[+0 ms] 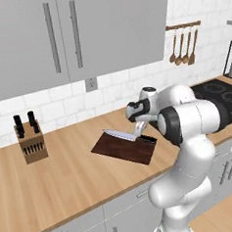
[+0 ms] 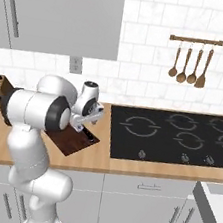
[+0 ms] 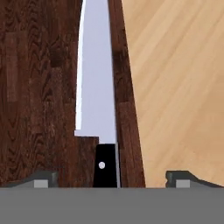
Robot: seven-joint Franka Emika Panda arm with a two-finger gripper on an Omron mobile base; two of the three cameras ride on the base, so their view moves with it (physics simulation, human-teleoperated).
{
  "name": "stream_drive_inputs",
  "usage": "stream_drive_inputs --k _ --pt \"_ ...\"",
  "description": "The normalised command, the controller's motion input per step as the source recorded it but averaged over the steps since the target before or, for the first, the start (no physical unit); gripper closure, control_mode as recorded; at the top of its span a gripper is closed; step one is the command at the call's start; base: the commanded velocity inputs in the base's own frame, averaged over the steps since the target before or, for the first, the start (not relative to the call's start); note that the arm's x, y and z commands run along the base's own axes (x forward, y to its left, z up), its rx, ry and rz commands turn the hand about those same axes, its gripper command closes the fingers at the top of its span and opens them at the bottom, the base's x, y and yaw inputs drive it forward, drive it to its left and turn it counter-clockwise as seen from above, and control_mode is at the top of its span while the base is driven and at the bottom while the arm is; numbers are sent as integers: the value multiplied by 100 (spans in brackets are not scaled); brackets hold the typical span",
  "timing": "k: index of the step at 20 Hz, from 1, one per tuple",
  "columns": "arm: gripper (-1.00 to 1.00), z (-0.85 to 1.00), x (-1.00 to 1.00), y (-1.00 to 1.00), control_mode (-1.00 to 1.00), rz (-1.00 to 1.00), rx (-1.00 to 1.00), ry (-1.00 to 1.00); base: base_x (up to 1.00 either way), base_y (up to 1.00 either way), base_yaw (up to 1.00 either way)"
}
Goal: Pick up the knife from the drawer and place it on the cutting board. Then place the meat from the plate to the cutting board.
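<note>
In the centre of the left base view we see the knife (image 1: 124,135) lying on the cutting board (image 1: 124,149), our gripper (image 3: 111,178) spread wide above its handle, gripping nothing.

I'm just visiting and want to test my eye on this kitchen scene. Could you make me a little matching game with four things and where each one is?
Things:
1. chef's knife
2. cutting board
3. knife block
4. wooden spoons

Places:
a. hanging from a rail on the tiled wall
b. standing on the counter, far left
c. lying on the dark board
d. flat on the counter, left of the hob

Pairs: 1-c, 2-d, 3-b, 4-a
</note>
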Motion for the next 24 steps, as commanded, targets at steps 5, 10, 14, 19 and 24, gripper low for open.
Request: stream_drive_inputs --k 5,10,14,19,24 --pt "-100 96 -93 1 -100 -20 0 -29 0 0 0" --pt "-100 100 -100 9 -100 -26 0 -22 0 0 0" --pt "-100 100 -98 4 -100 -32 0 -11 0 0 0" --pt "-100 93 -92 -3 -100 -39 6 0 0 0 0" --pt "-100 20 -100 -18 -100 -19 21 0 0 0 0"
